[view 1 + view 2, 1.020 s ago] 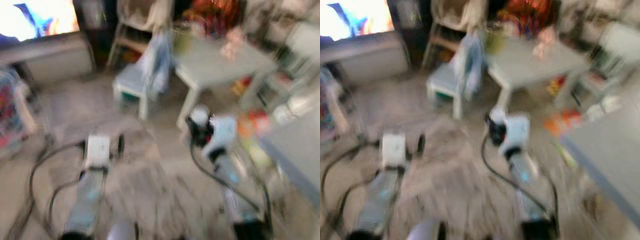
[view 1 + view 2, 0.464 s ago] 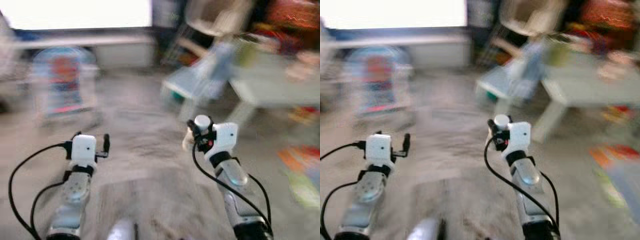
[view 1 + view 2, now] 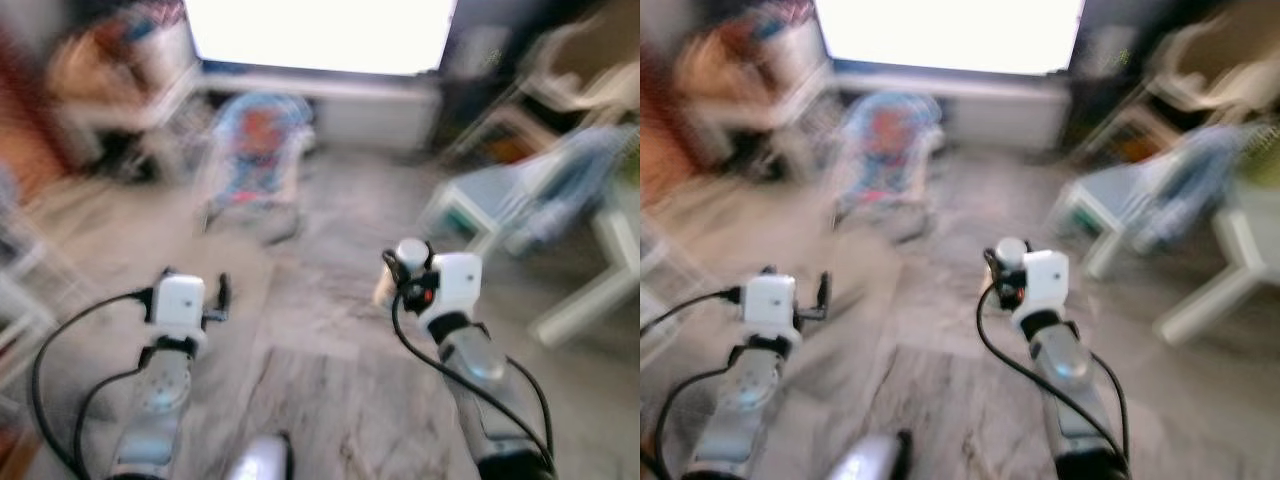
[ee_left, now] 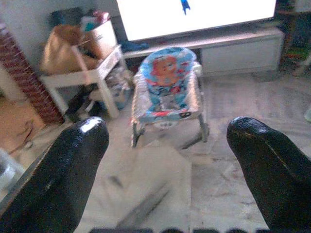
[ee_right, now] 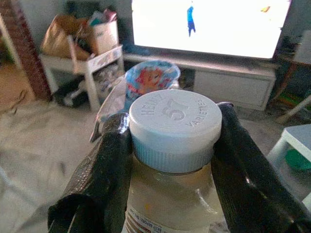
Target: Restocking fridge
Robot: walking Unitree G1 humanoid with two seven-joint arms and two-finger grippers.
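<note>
A bright screen [image 3: 320,35] glows at the far wall, with a baby bouncer [image 4: 167,87] on the floor before it. The left tool [image 4: 167,160] hangs with its fingers spread apart, empty. The right tool [image 5: 170,145] clamps a white-capped jar [image 5: 172,145] near the robot's chest.

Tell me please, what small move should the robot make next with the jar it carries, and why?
Probably keep walking with the right gripper shut on the white-capped jar, arm steady. No fridge is in view; ahead are a baby bouncer, a bright TV screen and bare floor. The head views are blurred. The left gripper is open and holds nothing.
</note>
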